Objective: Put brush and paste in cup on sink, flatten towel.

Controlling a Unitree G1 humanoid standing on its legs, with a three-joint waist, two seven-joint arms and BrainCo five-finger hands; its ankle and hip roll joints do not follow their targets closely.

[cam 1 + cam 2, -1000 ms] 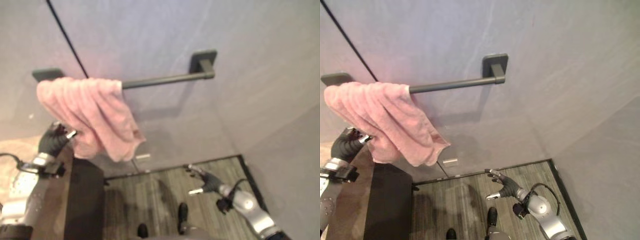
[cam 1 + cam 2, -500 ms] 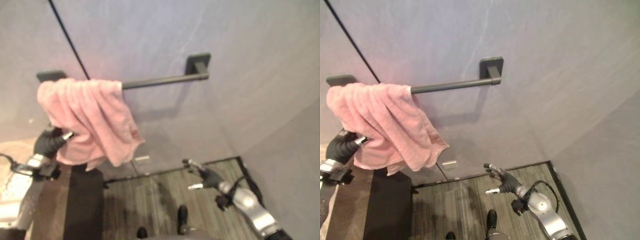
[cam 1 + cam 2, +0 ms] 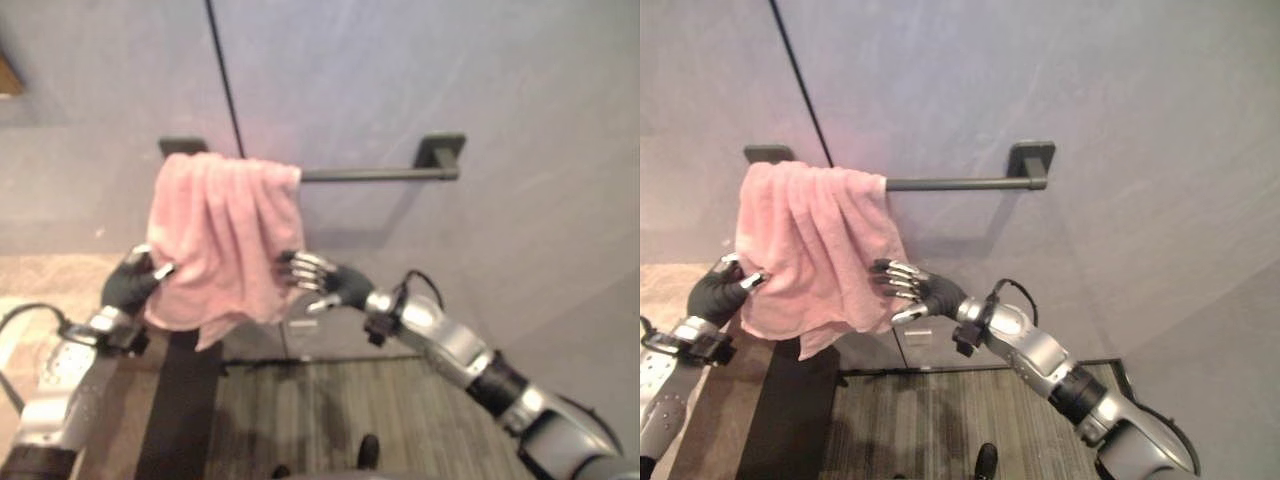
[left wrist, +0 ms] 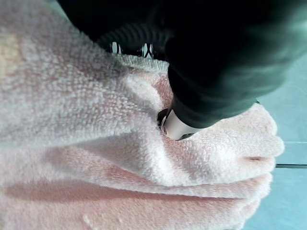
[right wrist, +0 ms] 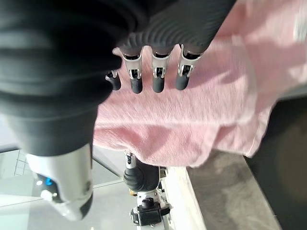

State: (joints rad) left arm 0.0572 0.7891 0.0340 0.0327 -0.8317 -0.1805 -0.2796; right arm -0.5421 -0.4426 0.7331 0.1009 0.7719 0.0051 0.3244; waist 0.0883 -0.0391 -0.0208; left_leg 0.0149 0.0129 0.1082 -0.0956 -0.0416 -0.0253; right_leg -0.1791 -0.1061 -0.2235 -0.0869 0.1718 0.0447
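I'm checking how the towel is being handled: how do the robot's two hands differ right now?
The left hand is curled, pinching the pink towel's left edge; the right hand has straight, spread fingers at the right edge, gripping nothing. The left hand sits at the towel's lower side; the right hand reaches in from the right side. Both meet the towel bunched on the rail.

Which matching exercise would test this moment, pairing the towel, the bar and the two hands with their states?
Things:
1. towel
2. towel bar
3. left hand
4. right hand

States:
A. fingers straight, at the cloth's right edge
B. dark, fixed to the wall
C. pink, bunched on the bar's left end
D. pinching the cloth's left edge

Pairs: 1-C, 2-B, 3-D, 4-A
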